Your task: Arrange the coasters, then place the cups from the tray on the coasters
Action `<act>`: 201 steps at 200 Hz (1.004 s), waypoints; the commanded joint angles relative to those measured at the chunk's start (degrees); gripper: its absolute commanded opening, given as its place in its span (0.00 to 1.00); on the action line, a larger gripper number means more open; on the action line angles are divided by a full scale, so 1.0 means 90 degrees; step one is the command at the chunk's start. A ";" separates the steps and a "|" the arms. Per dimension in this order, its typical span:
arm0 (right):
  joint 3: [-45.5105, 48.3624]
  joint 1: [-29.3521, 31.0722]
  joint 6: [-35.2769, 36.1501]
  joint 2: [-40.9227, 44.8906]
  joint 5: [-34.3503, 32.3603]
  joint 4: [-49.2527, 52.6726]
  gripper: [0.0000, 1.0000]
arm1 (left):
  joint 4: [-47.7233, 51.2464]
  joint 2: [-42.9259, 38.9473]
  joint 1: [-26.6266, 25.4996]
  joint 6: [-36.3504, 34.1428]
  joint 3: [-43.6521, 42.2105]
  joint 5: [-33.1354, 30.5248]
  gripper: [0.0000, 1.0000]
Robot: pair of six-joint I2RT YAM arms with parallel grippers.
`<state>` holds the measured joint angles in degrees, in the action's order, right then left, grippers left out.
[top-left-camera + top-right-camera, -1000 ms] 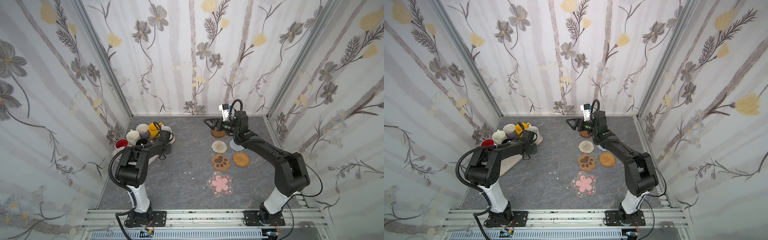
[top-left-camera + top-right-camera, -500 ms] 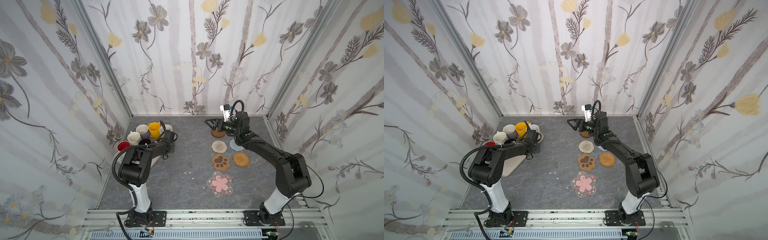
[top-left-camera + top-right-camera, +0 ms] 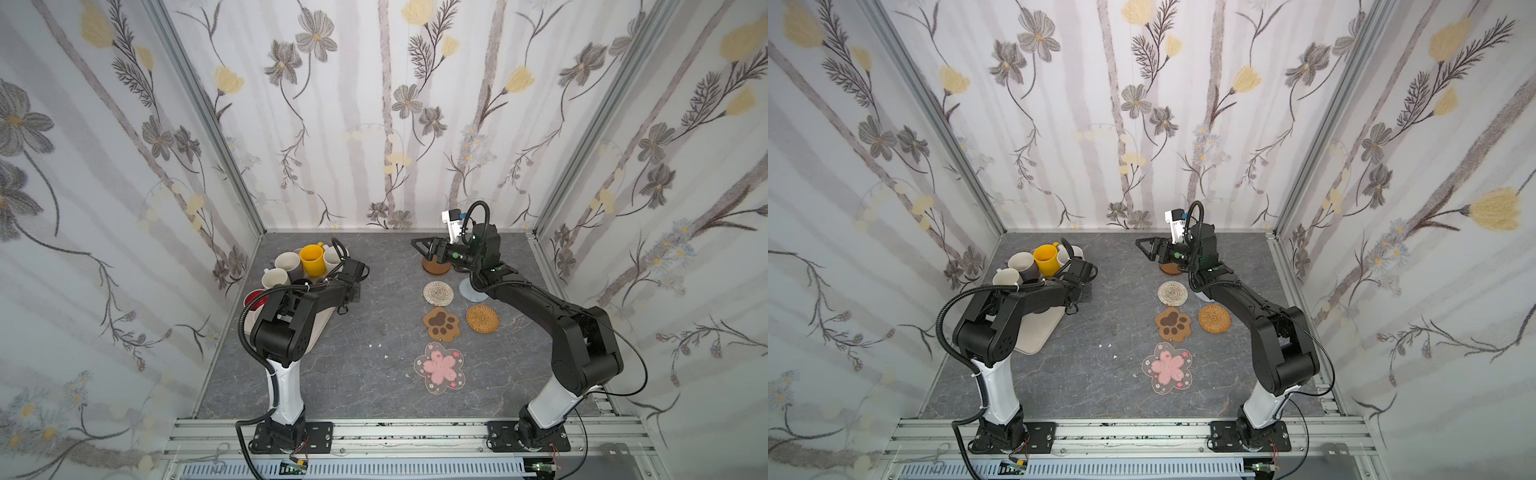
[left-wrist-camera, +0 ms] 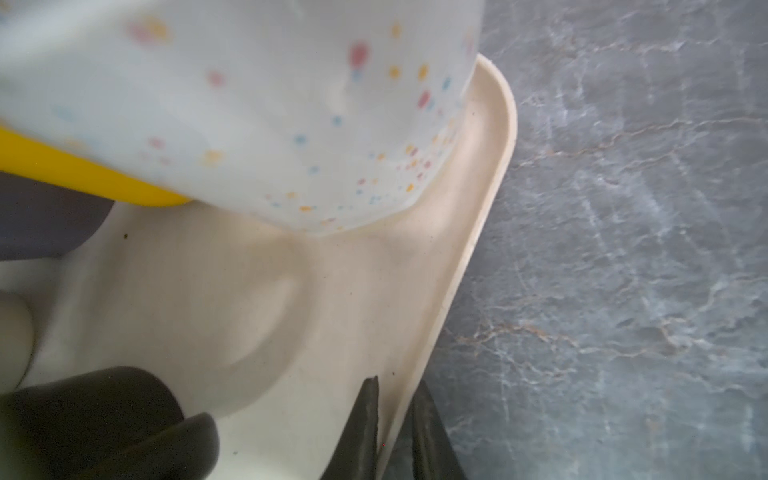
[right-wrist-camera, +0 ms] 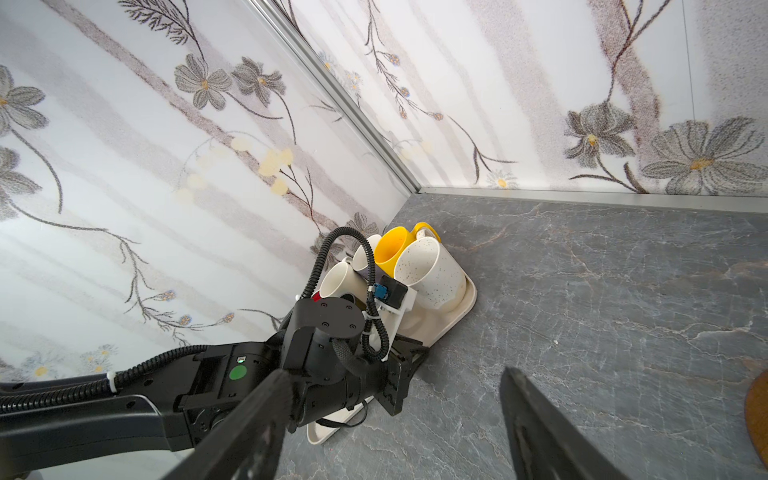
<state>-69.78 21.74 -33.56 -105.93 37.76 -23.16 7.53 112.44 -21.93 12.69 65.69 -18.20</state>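
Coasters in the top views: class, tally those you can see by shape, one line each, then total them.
Round: 4 (brown wooden coaster, pale woven coaster, grey coaster, tan rattan coaster)
Paw-shaped coaster: 1
Flower-shaped coaster: 1
Total: 6 in view; more may be hidden.

Left wrist view: left gripper (image 4: 395, 419) cropped by the frame edge, only fingertips (image 4: 368, 415) show; in both top views it's hidden under its own wrist. Blurred and cropped: patterned mug (image 4: 249, 104) (dots too soft to read). Just a sliver: yellow mug (image 4: 83, 178). Mostly under the left arm: tray (image 3: 1040, 332). Half covered by the right arm: grey coaster (image 3: 467, 289). Cut off at the edge: wooden disc (image 5: 758, 415).
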 commanded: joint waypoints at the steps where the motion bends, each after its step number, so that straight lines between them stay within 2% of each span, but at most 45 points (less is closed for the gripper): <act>1: 0.0004 -0.0008 -0.0016 0.0060 0.0072 -0.0230 0.80 | 0.0655 0.0186 -0.0200 0.0552 0.0085 0.1149 0.00; 82: 0.0074 -0.0081 -0.0017 0.0218 0.0103 -0.0070 0.80 | 0.0687 0.0645 -0.0828 0.1211 0.0892 0.1684 0.00; 152: 0.1000 -0.0651 -0.0561 0.0996 0.0053 -0.0093 0.78 | 0.0687 0.1229 -0.1467 0.1826 0.1974 0.1957 0.00; 201: 0.1728 -0.0943 -0.0412 0.1571 -0.0063 0.0295 0.78 | 0.0687 0.1855 -0.1923 0.2058 0.2800 0.2061 0.00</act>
<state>-56.21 14.26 -37.69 -93.76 38.37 -21.98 15.03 126.26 -36.60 27.38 88.47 -15.40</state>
